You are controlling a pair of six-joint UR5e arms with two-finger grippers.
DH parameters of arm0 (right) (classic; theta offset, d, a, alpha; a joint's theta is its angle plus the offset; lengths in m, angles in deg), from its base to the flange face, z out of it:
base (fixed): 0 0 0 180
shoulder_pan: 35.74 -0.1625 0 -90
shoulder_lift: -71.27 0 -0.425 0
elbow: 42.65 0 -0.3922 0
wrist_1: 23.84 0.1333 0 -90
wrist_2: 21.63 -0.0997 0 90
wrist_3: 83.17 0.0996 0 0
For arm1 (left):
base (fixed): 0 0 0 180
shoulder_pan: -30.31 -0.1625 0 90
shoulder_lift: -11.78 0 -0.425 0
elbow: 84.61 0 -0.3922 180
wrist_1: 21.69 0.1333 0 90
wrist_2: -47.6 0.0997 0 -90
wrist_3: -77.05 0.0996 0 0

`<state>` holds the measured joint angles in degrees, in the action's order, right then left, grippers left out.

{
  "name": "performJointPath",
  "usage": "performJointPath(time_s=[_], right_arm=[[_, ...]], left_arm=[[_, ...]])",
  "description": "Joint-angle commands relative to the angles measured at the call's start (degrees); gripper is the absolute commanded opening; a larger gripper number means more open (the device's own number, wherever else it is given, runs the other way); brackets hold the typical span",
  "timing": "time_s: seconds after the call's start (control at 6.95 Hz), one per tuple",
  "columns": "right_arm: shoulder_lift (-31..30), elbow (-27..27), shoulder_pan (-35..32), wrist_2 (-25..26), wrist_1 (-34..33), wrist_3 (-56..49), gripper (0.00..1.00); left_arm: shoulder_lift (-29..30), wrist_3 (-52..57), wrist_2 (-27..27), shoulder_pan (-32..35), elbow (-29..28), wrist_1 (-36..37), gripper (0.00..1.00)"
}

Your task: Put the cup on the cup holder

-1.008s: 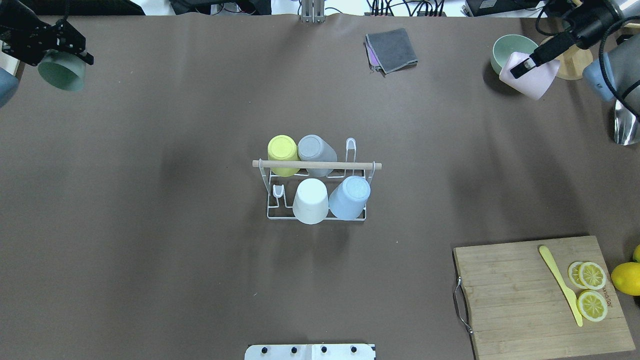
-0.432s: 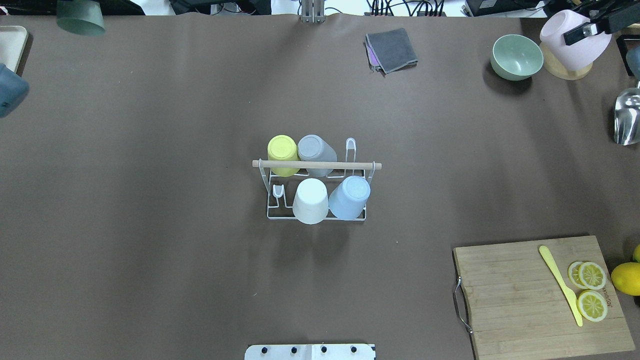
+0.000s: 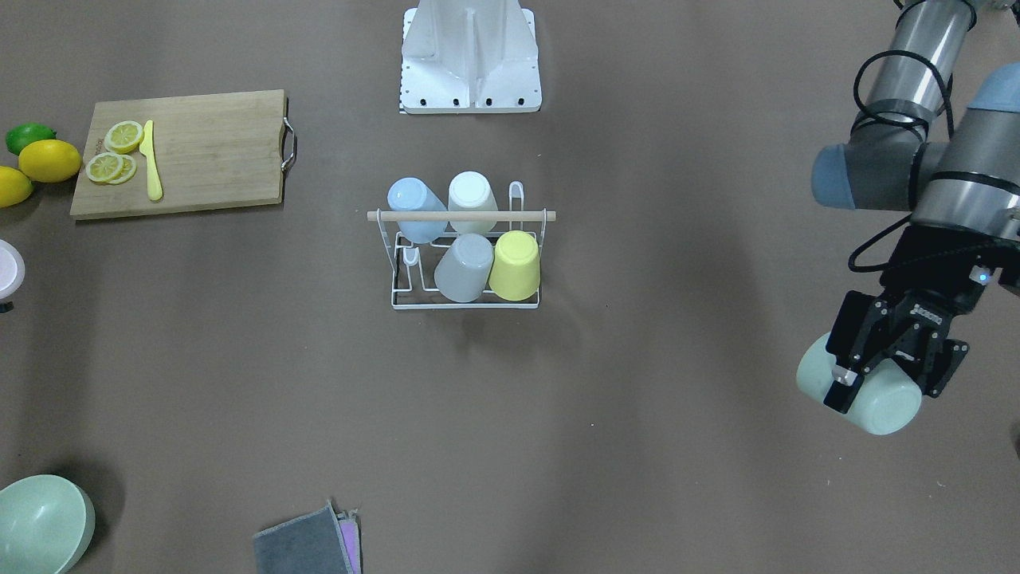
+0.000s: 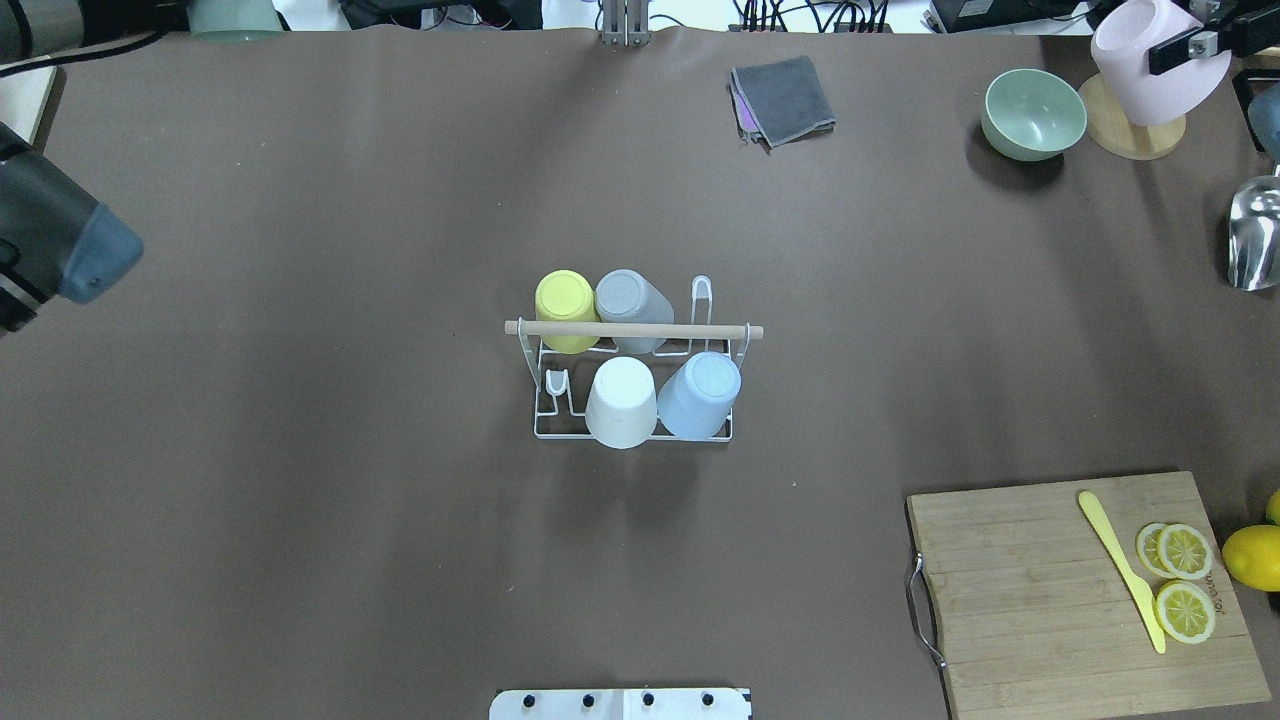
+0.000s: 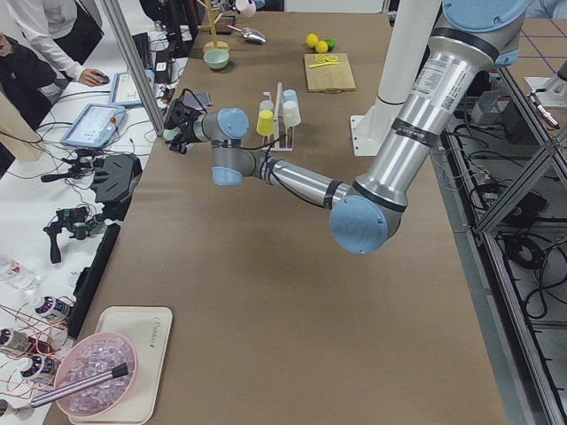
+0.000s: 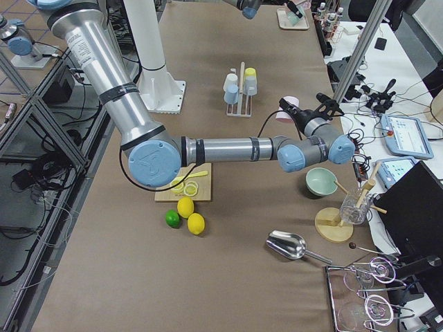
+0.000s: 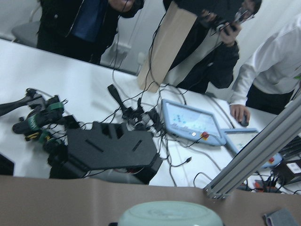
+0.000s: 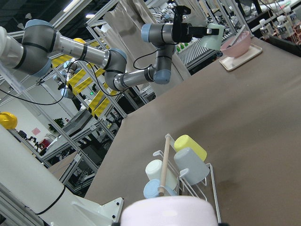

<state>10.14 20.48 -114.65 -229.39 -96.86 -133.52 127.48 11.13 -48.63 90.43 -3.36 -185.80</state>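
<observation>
The white wire cup holder (image 4: 545, 432) with a wooden dowel handle stands mid-table and also shows in the front view (image 3: 398, 303). Several cups sit upside down on its pegs: yellow (image 4: 566, 298), grey, white and blue. My left gripper (image 3: 888, 381) is shut on a pale green cup (image 3: 880, 408), held in the air far to the holder's left near the table's far edge. My right gripper (image 4: 1165, 55) is shut on a pink cup (image 4: 1128, 45), raised over the far right corner. One peg (image 4: 702, 294) at the back right and one (image 4: 556, 384) at the front left are bare.
A green bowl (image 4: 1033, 113), a wooden coaster (image 4: 1120, 140) and a metal scoop (image 4: 1252, 240) sit at the far right. A folded grey cloth (image 4: 785, 98) lies at the far middle. A cutting board (image 4: 1040, 590) with lemon slices and a yellow knife lies near right.
My left gripper has carried the green cup up and toward the far edge. My right gripper has lifted the pink cup from beside the bowl toward the far right corner.
</observation>
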Motion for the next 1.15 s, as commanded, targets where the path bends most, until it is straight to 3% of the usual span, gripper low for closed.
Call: performJointPath(time_s=[0.0,0.29,0.72,1.01], right_arm=[[-0.04,-3.79,2.60,-7.69,-0.20,-13.06,0.31],[3.19,-10.54,4.63,-18.94,-0.72,-22.73,0.31],[3.21,-12.67,15.67,-32.84,-0.72,-42.13,0.31],[5.30,-13.55,19.39,-35.42,-0.72,-46.74,0.31]], left_arm=[[0.22,0.18,9.20,-4.39,3.45,-8.57,0.00],[0.14,3.40,14.38,-10.08,9.87,-8.69,0.00],[0.75,14.40,33.60,-29.40,12.27,-8.86,0.00],[1.88,16.69,40.39,-36.01,12.44,-8.86,0.00]])
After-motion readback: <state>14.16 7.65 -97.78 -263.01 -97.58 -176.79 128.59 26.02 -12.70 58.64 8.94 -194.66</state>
